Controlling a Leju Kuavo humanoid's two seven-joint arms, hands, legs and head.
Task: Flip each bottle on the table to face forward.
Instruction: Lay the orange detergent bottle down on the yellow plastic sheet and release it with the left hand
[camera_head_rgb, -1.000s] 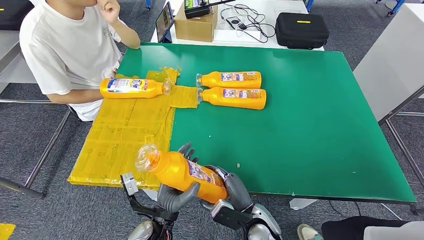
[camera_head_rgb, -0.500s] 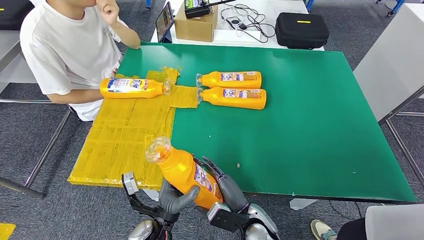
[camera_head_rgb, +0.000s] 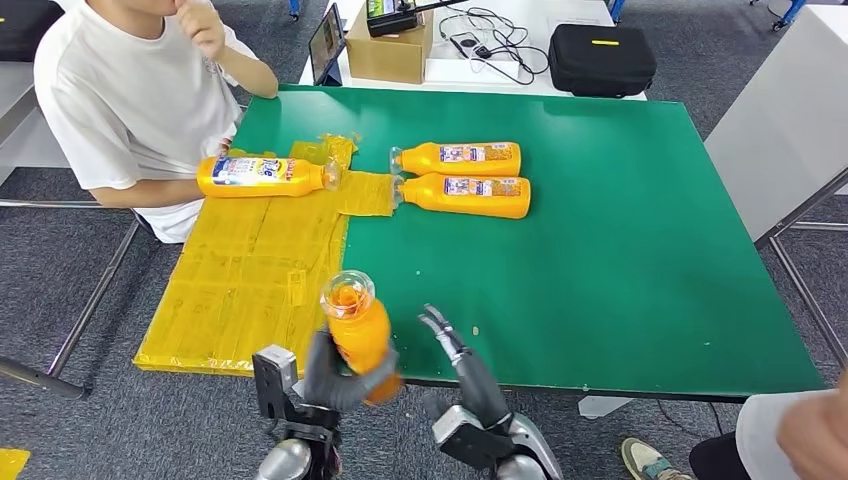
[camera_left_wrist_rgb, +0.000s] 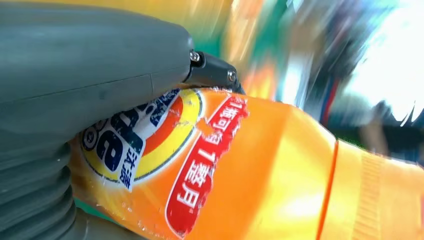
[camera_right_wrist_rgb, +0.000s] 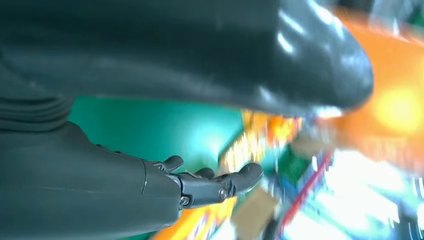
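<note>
The green counter is our landmark. At its near edge the left hand grips the held bottle nearly upright, cap up, fingers wrapped round its body, likely mid-turn to bring the label forward. Just beside it the right hand is free, fingers spread, holding nothing. Toward the counter's far side lie two bottles together, a third bottle on the yellow sheet. The wrist views are blurred; the held bottle's base is hidden by the fingers.

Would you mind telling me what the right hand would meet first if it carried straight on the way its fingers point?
Probably bare green table: the right hand, open, points up-left over it. Further on lies the nearer of two lying bottles, though depth is unclear.
</note>
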